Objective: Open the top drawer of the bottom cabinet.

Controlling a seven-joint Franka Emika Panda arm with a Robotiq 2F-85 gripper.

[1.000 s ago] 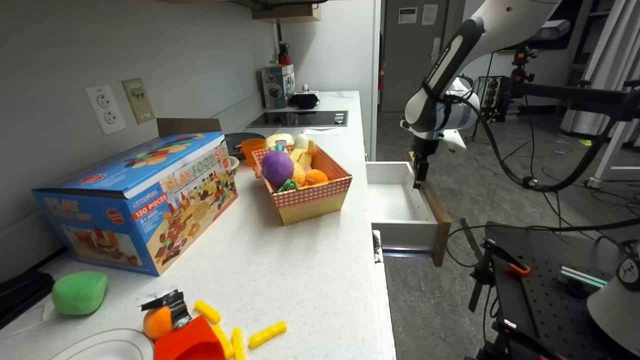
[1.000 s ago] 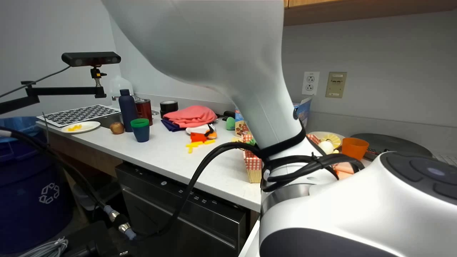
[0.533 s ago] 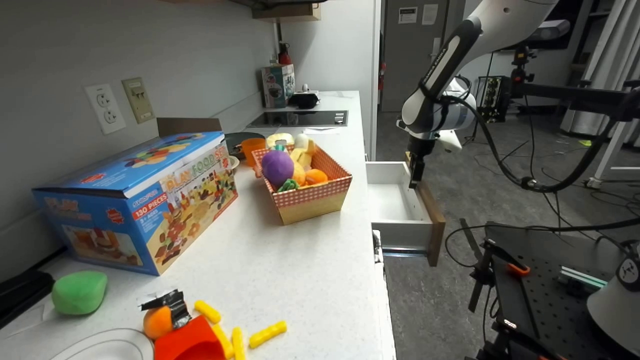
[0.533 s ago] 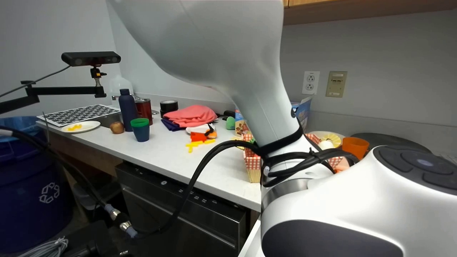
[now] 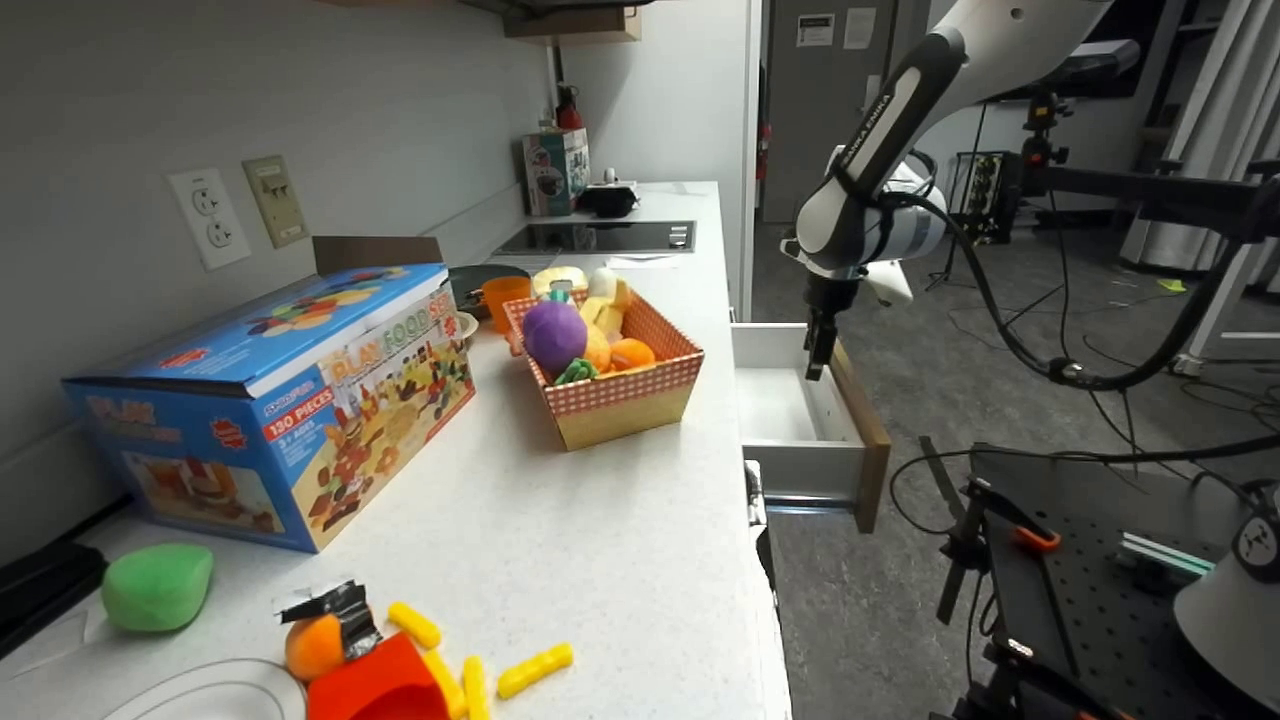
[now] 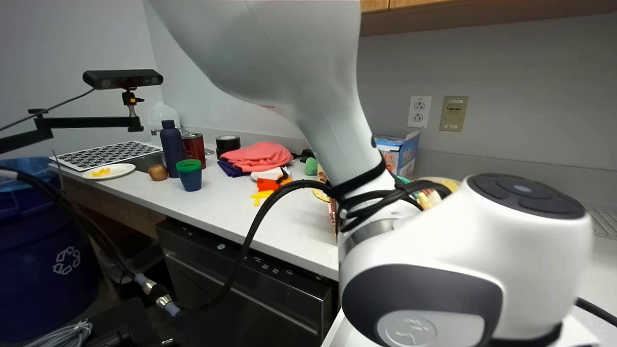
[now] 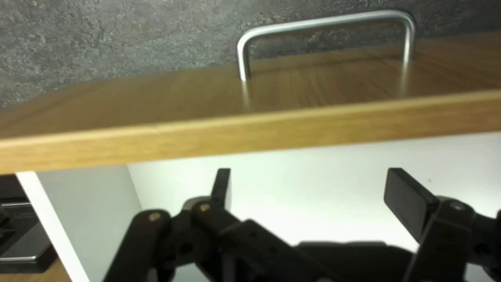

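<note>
The top drawer (image 5: 870, 455) of the bottom cabinet stands pulled out below the white counter (image 5: 640, 540). It has a white inside and a wood front. In the wrist view the drawer's wood rim (image 7: 250, 135) crosses the picture, with a silver bar handle (image 7: 325, 25) on its outer face. My gripper (image 5: 816, 374) points down over the inside of the drawer, just behind the front panel. In the wrist view my gripper (image 7: 307, 176) is open, with only the white drawer inside between its fingers. The handle is beyond the fingers, apart from them. The gripper is out of the picture in an exterior view (image 6: 434, 270).
A basket of toy food (image 5: 630, 400) and a blue play-food box (image 5: 280, 390) stand on the counter. A black cart (image 5: 1090, 560) stands to the right of the drawer in an exterior view. A dishwasher (image 6: 241, 289) sits under the counter. Cables (image 5: 1000, 330) hang from the arm.
The gripper has moved toward the counter, over the drawer's inside. The drawer slid slightly inward between one second and half a second ago, then stayed.
</note>
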